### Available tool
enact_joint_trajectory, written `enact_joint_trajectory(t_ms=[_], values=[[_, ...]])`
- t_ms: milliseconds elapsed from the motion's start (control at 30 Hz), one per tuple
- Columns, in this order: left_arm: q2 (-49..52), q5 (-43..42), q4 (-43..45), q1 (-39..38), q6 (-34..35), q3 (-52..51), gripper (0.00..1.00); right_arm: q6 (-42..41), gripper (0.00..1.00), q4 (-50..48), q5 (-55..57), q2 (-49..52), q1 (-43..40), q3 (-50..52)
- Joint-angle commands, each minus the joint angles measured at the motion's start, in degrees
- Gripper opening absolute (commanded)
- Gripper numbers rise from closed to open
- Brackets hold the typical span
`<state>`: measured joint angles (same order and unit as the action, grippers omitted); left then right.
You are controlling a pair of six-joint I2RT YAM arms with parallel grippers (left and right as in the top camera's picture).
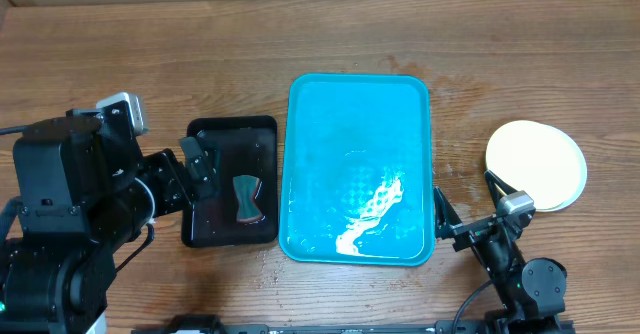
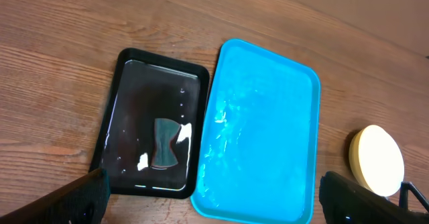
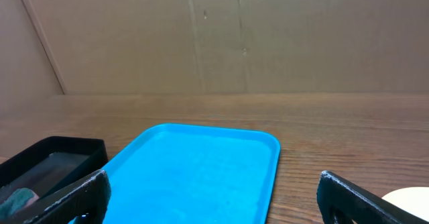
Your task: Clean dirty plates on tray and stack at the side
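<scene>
Overhead faces straight down, left wrist downward, right wrist low, level; all show the tray [image 1: 340, 124].

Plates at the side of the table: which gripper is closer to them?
Right. The right gripper sits just beside the plates, between them and the blue tray; the left gripper is far across, over the black tray's left edge.

Small black rectangular plastic tray [image 1: 232, 122] lying on the brown wooden table [image 1: 150, 54]; inside this tray, a grey-green hourglass-shaped sponge [image 1: 247, 198].
</scene>
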<state>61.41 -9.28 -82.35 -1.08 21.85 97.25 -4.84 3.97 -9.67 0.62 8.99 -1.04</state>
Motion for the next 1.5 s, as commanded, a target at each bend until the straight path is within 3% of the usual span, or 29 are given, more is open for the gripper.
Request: enact_joint_trajectory(t_ms=[0,200,367,567,900,1100,1400,1467], values=[[0.09,-0.42,0.04,0.33,-1.31,0.83,1.00,0.20,1.00,-0.24,-0.28,-0.46,0.09,0.59],[-0.13,-0.37,0.09,0.09,-1.31,0.24,1.00,0.20,1.00,-0.24,-0.28,-0.46,0.09,0.59],[-5.64,8.55,5.09,-0.07,-3.28,-5.53,1.00,0.20,1.00,-0.24,-0.28,-0.46,0.09,0.59],[-22.01,-2.78,30.86,-0.07,-14.99,-31.95,1.00,0.20,1.00,-0.24,-0.28,-0.46,0.09,0.59],[-50.62,-3.43,56.94,-0.07,-15.65,-70.88,1.00,0.20,1.00,-0.24,-0.28,-0.46,0.09,0.59],[-61.53,-1.79,63.73,-0.07,-15.67,-83.84,1.00,0.20,1.00,-0.24,-0.28,-0.46,0.09,0.59],[-61.26,-0.57,79.73,0.11,-15.41,-97.15,1.00,0.20,1.00,-0.24,-0.28,-0.46,0.09,0.59],[-61.24,-0.42,79.06,0.37,-15.47,-97.00,1.00,0.20,1.00,-0.24,-0.28,-0.46,0.09,0.59]])
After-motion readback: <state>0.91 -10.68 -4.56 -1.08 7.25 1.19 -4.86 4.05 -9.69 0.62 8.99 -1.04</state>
